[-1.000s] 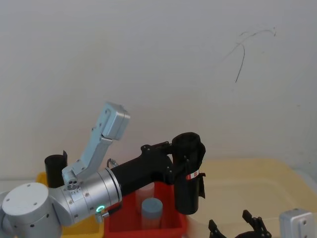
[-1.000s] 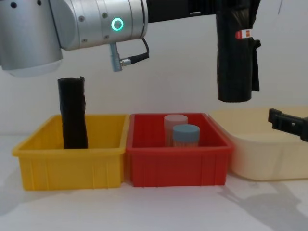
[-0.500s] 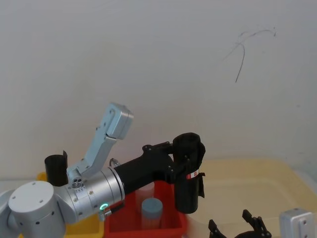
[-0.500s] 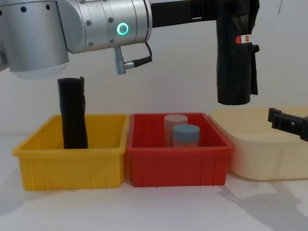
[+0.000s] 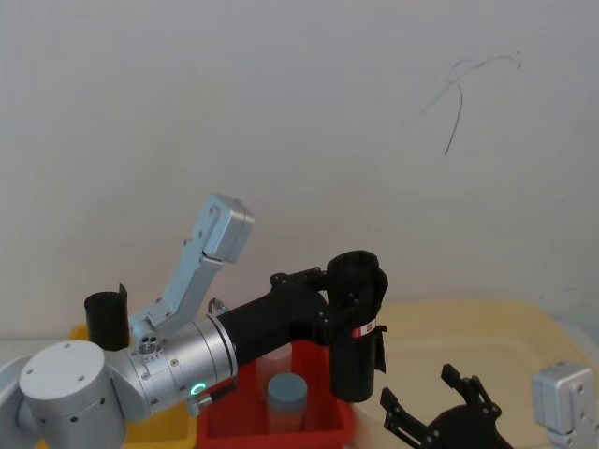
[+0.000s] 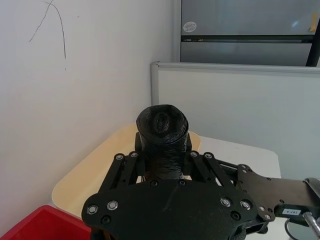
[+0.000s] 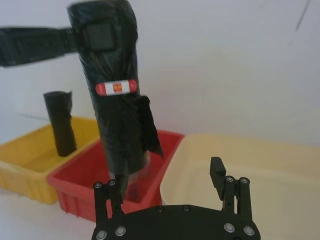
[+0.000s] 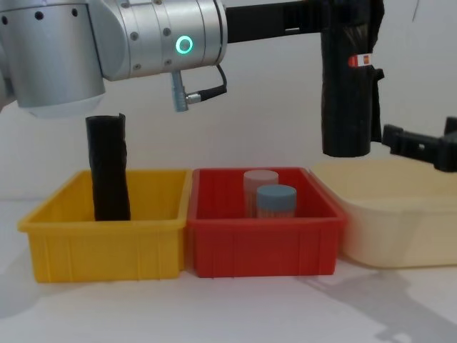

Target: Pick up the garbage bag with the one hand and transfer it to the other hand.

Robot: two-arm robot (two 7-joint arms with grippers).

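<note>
Clamping the garbage bag (image 8: pixel 346 107) near its top, the left gripper (image 5: pixel 329 301) is holding it upright in mid-air over the red bin (image 8: pixel 264 243), apparently leaving its lower length free for the right gripper (image 5: pixel 426 398), which is hovering wide open just beside it.

Two black rolls: the garbage bag (image 8: pixel 348 93), stickered, upper right, and a plain roll (image 8: pixel 108 171) at left. Three containers in a row: yellow bin (image 8: pixel 107 250), red bin (image 8: pixel 260 246), cream tub (image 8: pixel 400 229). Two jars mid-frame: pale jar (image 8: pixel 260 179), blue-lidded jar (image 8: pixel 275 200). Two end effectors: left end effector (image 5: pixel 351 304), right end effector (image 7: pixel 162 172).
</note>
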